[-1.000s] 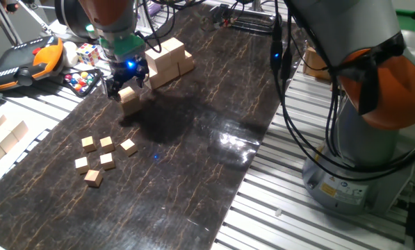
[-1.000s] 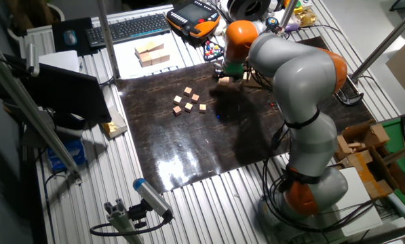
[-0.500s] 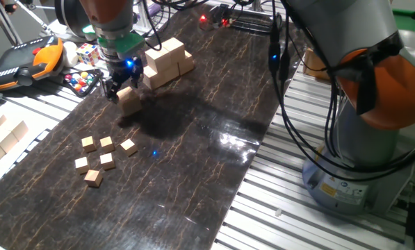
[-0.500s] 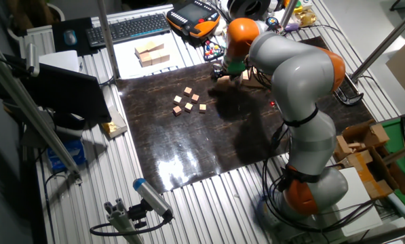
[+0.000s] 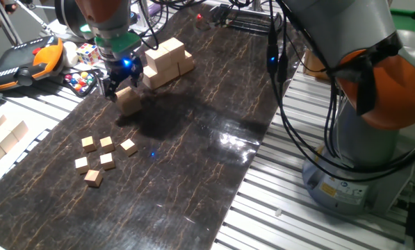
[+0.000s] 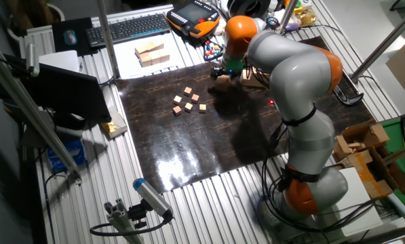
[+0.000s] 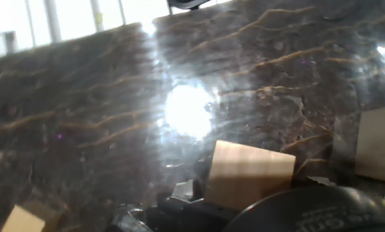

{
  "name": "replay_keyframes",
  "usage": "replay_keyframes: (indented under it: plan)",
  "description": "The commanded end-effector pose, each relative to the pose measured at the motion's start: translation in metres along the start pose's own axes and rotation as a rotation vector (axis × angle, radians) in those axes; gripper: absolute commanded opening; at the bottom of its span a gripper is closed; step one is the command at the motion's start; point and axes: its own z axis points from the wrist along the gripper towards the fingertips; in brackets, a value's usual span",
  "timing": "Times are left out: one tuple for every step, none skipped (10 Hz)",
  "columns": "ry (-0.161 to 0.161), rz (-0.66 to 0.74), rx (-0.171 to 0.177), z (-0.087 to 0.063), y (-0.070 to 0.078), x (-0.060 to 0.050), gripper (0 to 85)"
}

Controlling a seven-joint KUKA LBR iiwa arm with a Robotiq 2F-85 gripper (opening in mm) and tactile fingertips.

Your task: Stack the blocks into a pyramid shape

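Step in hand, as judged: moving one block to the stack. The tool (image 5: pixel 124 85) sits low over a single block (image 5: pixel 129 99), its two fingers either side of it. The hand view shows that block (image 7: pixel 250 174) right at the fingers; whether the fingers actually press on it, and whether it is lifted or rests on the mat, cannot be told.

The other blocks (image 5: pixel 167 61) stand grouped just behind and to one side of the tool, touching one another, some on a second layer. Exact count and layout not readable from here. An edge of another block (image 7: pixel 377 143) shows at the right of the hand view.

Next move, as judged: if the single block is not yet gripped, close the fingers on it, then carry it across to the group and set it square on or against its neighbours, gap closed, without nudging those already placed. Clearance is tight, since the group is near the tool.

Surface: a dark marble-patterned mat (image 5: pixel 193 153) on a ribbed metal worktop (image 5: pixel 283 208). The mat is glossy; strong glare in the hand view.

Also on the mat: six small cubes (image 5: pixel 103 158), well apart from the blocks. Off the mat: a multicoloured puzzle cube (image 5: pixel 87 53), an orange-and-black handset (image 5: pixel 26 61), a keyboard (image 6: pixel 134 27) in the other fixed view. Cables hang beside the robot arm (image 5: pixel 360 90).
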Motion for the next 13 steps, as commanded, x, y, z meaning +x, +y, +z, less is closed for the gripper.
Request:
replay_keyframes:
  plan:
    - [-0.001, 0.079, 0.012, 0.003, 0.0, -0.001, 85.0]
    - [-0.001, 0.092, 0.012, 0.004, 0.0, -0.002, 85.0]
    - [-0.001, 0.096, 0.012, 0.004, 0.0, -0.002, 85.0]
    - [0.001, 0.099, 0.013, 0.005, 0.0, -0.002, 85.0]
    - [0.002, 0.099, 0.01, 0.007, 0.0, -0.003, 85.0]
    - [0.003, 0.087, 0.008, 0.011, 0.001, -0.003, 85.0]
    - [0.002, 0.085, 0.01, 0.013, 0.002, -0.002, 85.0]
    - [0.0, 0.081, 0.018, 0.014, 0.002, -0.002, 85.0]
    - [-0.001, 0.086, 0.02, 0.016, 0.002, -0.002, 85.0]
    - [-0.001, 0.094, 0.025, 0.02, 0.002, -0.001, 85.0]
    - [-0.005, 0.108, 0.026, 0.024, 0.002, -0.001, 85.0]
    - [-0.008, 0.113, 0.024, 0.027, 0.002, 0.0, 85.0]
    - [-0.008, 0.114, 0.024, 0.029, 0.002, 0.001, 85.0]
